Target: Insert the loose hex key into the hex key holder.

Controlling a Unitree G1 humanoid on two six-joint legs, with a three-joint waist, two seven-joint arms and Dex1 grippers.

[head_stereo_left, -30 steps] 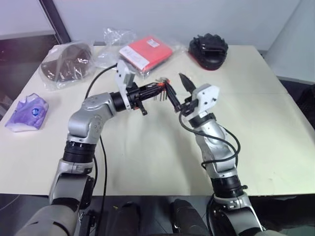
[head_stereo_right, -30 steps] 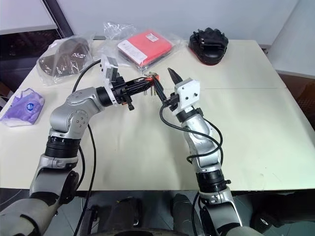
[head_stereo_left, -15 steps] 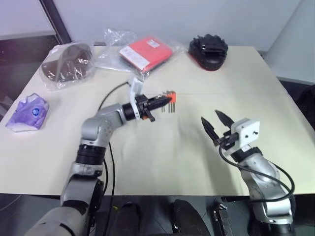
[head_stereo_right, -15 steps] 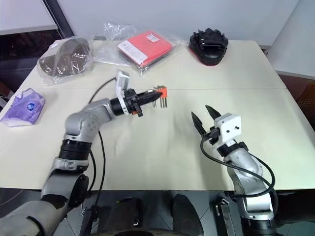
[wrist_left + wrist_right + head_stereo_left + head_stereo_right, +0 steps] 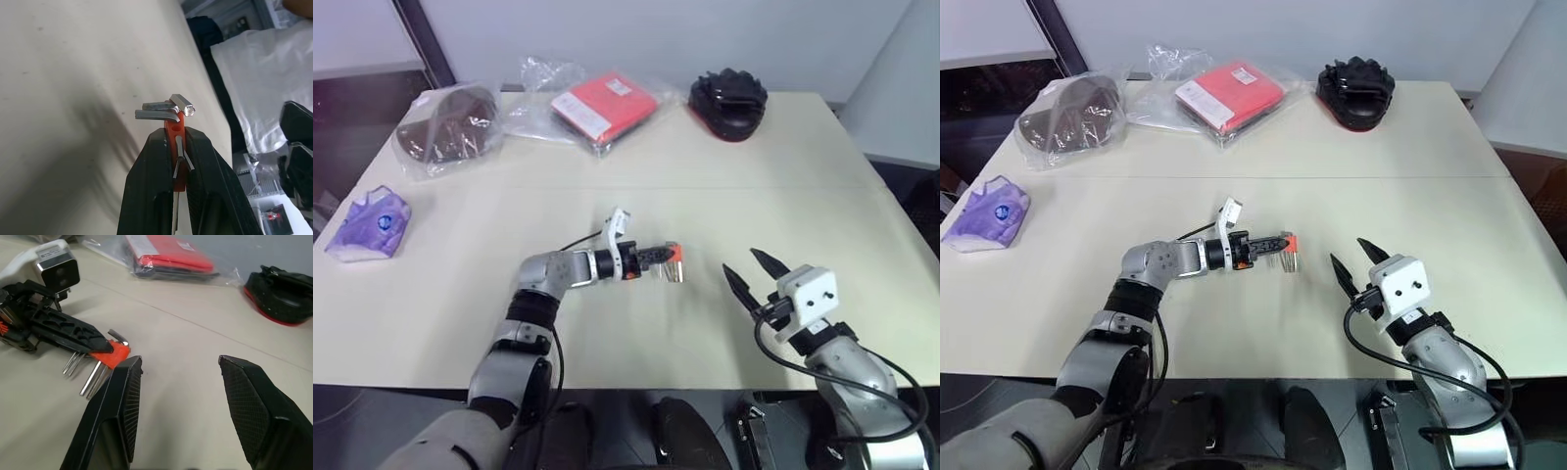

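L gripper (image 5: 658, 258) clamped on hex key holder (image 5: 673, 256), low over desk (image 5: 724, 176) centre, keys sticking out. R gripper (image 5: 751, 272) near right, fingers apart, holding nothing.

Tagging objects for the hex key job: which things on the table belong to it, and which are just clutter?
Job:
- hex key holder, orange, keys sticking out, clamped in the left gripper
- right gripper, open, holding nothing
- no separate loose hex key can be made out

Lying about:
- red packet in clear plastic
- black and red object
- bagged dark item
- purple bagged item
- table
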